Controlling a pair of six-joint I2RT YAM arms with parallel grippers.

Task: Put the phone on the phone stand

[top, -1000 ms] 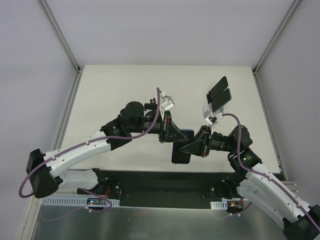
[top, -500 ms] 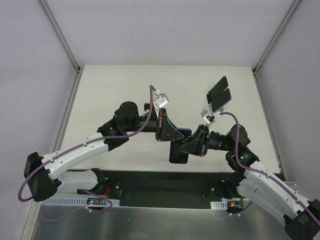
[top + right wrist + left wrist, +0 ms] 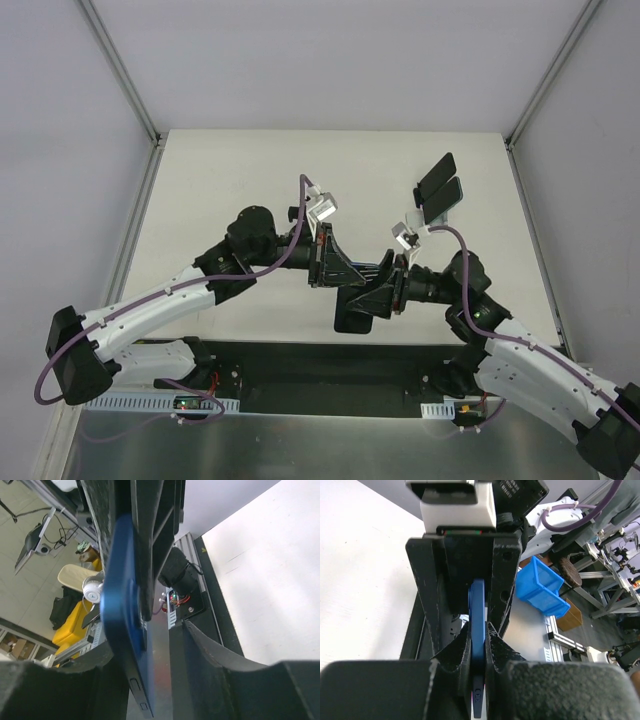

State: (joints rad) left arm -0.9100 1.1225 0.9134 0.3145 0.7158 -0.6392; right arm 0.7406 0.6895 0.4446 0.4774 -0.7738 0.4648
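A blue phone (image 3: 356, 312) hangs in the air between my two grippers, over the table's near edge. My left gripper (image 3: 345, 270) is shut on it; in the left wrist view both pads press flat on the phone (image 3: 478, 625) at the gripper (image 3: 479, 652). My right gripper (image 3: 382, 292) stands around the phone's other end with its jaws apart. In the right wrist view the phone (image 3: 122, 625) lies against one finger (image 3: 95, 672), with a gap to the other finger (image 3: 215, 652). The black phone stand (image 3: 439, 188) stands at the back right and holds nothing.
The white table (image 3: 250, 180) stretches behind the arms, with walls on three sides. The black base strip (image 3: 320, 370) runs along the near edge under the phone. A blue bin (image 3: 542, 587) and frames lie off the table.
Both grippers and the phone have shifted a little left. The right arm's wrist has swung left after them.
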